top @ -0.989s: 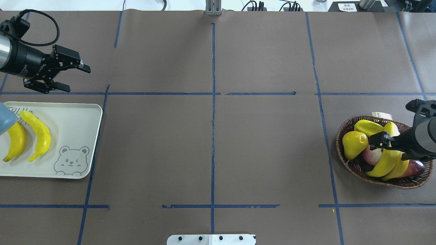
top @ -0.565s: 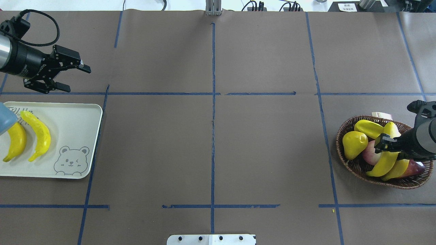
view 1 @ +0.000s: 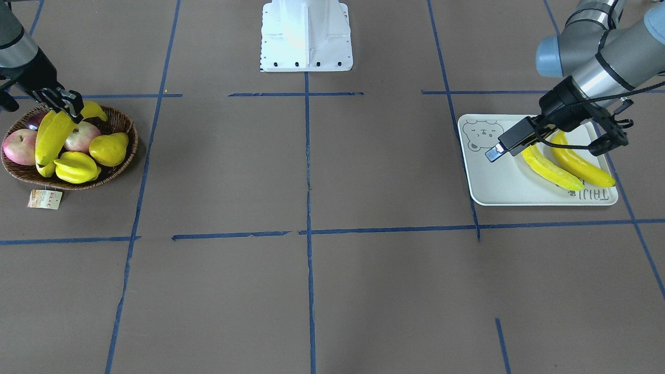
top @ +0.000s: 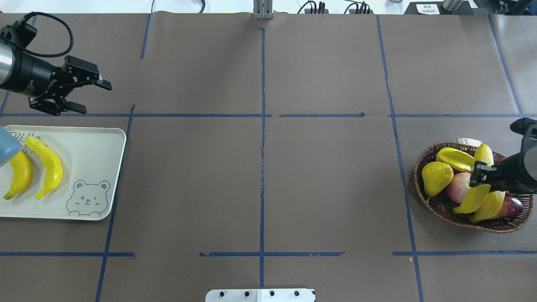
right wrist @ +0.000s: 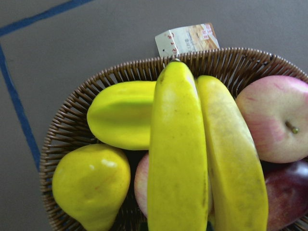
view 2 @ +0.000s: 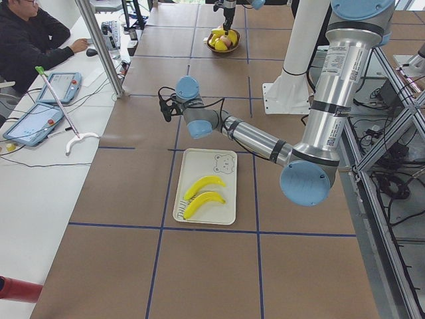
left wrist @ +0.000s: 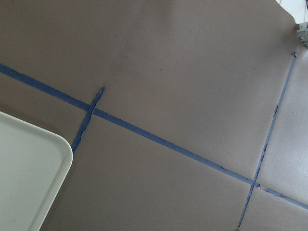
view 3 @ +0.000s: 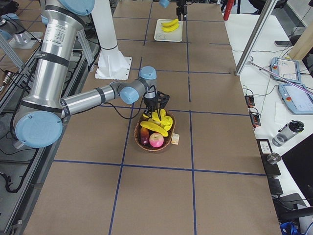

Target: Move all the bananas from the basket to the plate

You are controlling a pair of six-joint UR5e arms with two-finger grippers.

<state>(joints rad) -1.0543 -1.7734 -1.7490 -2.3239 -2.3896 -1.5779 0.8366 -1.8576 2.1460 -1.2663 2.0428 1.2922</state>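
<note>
The wicker basket [top: 438, 204] stands at the table's right and holds two bananas. My right gripper [top: 479, 174] is shut across the middle of the left banana [top: 469, 201]. In the right wrist view that banana [right wrist: 178, 159] runs down the centre, with the second banana [right wrist: 231, 159] beside it. The pale tray plate [top: 92, 155] lies at the left with two bananas [top: 48, 167] [top: 19, 174] on it. My left gripper [top: 94, 98] is open and empty over the table beyond the plate's far edge.
The basket also holds a yellow pear [top: 436, 178], a starfruit [top: 454, 158], two pink apples [top: 458, 188] and a dark red fruit [top: 514, 205]. Its paper tag [top: 470, 142] lies on the table behind it. Blue tape lines cross the brown table.
My right gripper's fingers have closed on the banana in the basket. The left arm has not moved.
</note>
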